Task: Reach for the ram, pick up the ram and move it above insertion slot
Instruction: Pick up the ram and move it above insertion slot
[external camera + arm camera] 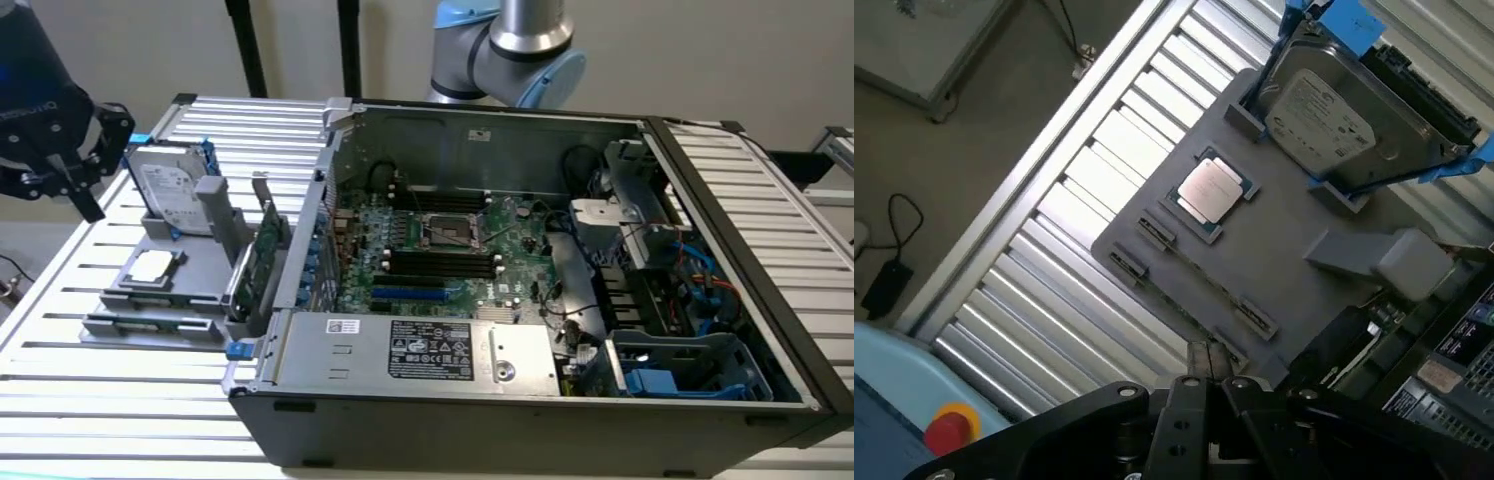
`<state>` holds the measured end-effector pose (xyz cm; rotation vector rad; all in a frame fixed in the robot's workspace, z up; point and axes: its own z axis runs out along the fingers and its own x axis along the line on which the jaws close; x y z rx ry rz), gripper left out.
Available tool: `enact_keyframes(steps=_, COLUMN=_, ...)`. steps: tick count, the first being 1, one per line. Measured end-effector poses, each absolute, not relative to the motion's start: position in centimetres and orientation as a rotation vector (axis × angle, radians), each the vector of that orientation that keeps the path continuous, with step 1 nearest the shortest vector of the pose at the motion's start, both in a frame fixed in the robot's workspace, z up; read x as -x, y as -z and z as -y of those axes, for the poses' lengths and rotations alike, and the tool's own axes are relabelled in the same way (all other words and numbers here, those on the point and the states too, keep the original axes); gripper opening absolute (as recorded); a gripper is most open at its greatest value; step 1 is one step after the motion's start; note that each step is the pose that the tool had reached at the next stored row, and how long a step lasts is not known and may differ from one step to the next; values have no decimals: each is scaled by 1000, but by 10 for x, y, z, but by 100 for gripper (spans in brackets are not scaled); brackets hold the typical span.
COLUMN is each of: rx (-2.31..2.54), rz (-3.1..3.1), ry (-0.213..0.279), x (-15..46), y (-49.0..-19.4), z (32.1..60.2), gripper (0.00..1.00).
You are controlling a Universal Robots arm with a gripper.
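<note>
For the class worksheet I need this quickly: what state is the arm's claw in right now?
Claw: closed, with nothing in it; it hangs above the grey parts tray.

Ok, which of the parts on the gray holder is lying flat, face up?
The square silver processor, flat in its shallow recess. The hard drive in blue rails is propped up tilted, and the green expansion card stands on edge.
</note>
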<state>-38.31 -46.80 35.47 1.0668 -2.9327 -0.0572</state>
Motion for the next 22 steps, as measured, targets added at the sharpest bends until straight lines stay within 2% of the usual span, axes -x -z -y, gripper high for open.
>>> enact_keyframes(steps=22, rx=-1625, rz=2657, ry=50, x=383, y=-353, z=468, gripper=11)
